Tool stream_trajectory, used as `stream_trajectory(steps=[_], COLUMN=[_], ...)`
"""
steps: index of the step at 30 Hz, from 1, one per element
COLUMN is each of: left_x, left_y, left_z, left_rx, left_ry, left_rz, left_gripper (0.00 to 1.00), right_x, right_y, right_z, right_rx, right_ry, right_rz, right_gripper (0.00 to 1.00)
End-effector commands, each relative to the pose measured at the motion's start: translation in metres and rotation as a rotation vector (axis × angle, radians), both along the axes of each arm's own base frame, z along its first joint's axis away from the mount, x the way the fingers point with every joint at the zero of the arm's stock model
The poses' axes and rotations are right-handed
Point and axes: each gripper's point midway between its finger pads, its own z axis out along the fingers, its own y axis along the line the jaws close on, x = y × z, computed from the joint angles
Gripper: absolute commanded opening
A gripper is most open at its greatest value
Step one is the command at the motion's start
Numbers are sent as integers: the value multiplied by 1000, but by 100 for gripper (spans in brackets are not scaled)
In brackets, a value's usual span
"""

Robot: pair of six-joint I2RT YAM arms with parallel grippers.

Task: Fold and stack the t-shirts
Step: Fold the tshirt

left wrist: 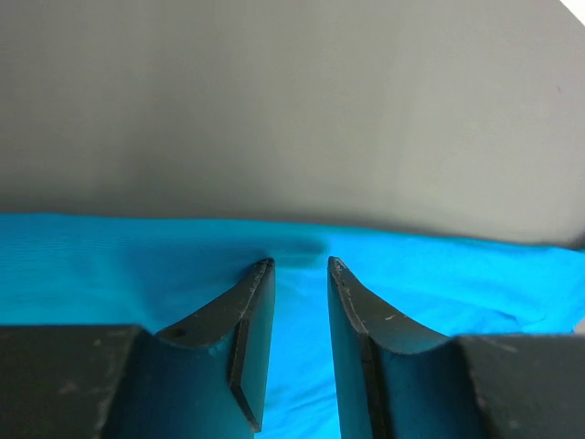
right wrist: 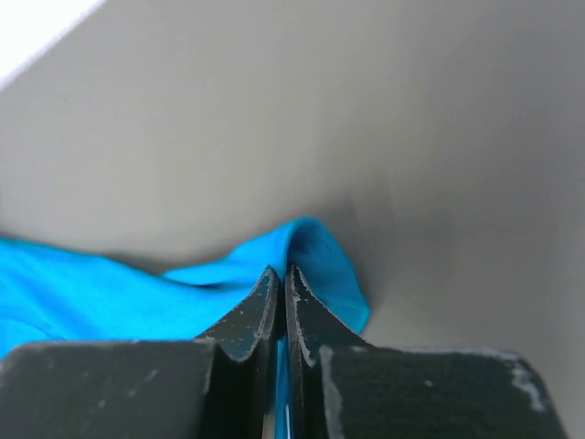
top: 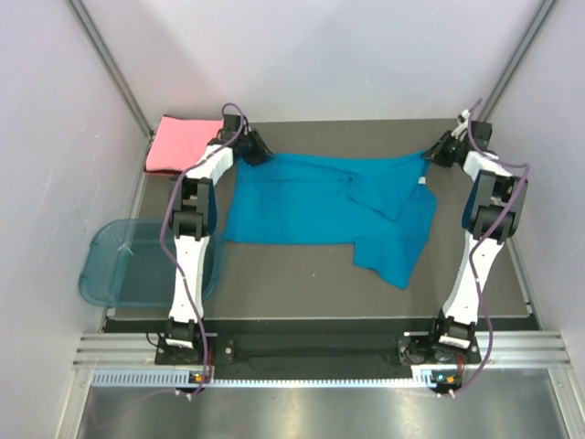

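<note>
Stretching left-right across: teal t-shirt

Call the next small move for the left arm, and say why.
Probably close the left gripper on the blue shirt. Its jaws stand apart with the shirt's far edge at their tips, while the right gripper is shut on the far right corner. With both far corners pinched, the fold could likely begin.
</note>
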Motion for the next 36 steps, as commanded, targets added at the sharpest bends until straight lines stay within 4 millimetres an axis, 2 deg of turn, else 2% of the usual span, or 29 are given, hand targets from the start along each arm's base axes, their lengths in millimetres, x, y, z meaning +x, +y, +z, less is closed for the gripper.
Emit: stream_trajectory(steps=[1,4,10,12,15,16,18,19,20,21,22,23,24,25,26,27,28,29,31,32,33,34,35,36], left_x=[11,11,15,16,17,17,17,15,12,10,7,5,-2,-7,-10,-20,-27,-32,-52,-59,-66,-81,-89,-105], left_y=[25,28,24,19,15,12,8,6,7,7,10,13,16,20,24,29,31,35,38,40,41,43,42,42], left_z=[-12,-19,-23,-19,-1,7,32,51,59,69,88,96,99,114,117,115,123,124,127,128,129,131,132,118], left_rx=[75,92,68,46,27,11,-3,-12,-4,3,18,47,67,88,128,152,171,203,240,278,295,312,323,330], left_ry=[8,22,22,14,-16,-26,-65,-94,-99,-111,-136,-150,-135,-151,-155,-122,-124,-119,-86,-81,-76,-63,-60,-16], left_rz=[76,87,86,68,51,33,10,-6,-17,-24,-22,-33,-39,-38,-40,-42,-42,-46,-53,-53,-57,-62,-68,-81], left_gripper=[36,36,36,36,36,37,38,38,39,41,42,42,43,43,43,43,43,43,43,43,43,43,43,43], right_x=[18,25,28,30,32,35,34,33,32,27,25,22,13,9,2,-7,-20,-30,-60,-72,-92,-103,-119,-140], right_y=[-38,-47,-52,-50,-53,-54,-58,-58,-63,-64,-65,-69,-68,-68,-71,-70,-67,-68,-56,-59,-56,-54,-50,-42], right_z=[10,15,1,-2,-1,2,7,10,23,24,30,49,49,54,72,70,67,83,67,78,62,61,68,53], right_rx=[30,41,45,61,68,67,67,75,66,67,69,55,59,56,38,30,25,9,-7,-43,-53,-56,-63,-65], right_ry=[-85,-114,-83,-81,-79,-84,-65,-58,-67,-42,-37,-55,-26,-18,-26,1,50,49,156,162,232,258,278,340], right_rz=[-141,-165,-194,-191,-207,-215,-242,-254,-277,-291,-308,-334,-347,-358,-381,-389,-395,-416,-416,-451,-473,-486,-495,-502], right_gripper=[0,0,0,6,12,17,28,31,33,37,39,40,46,49,50,51,51,51,51,51,52,53,53,54])
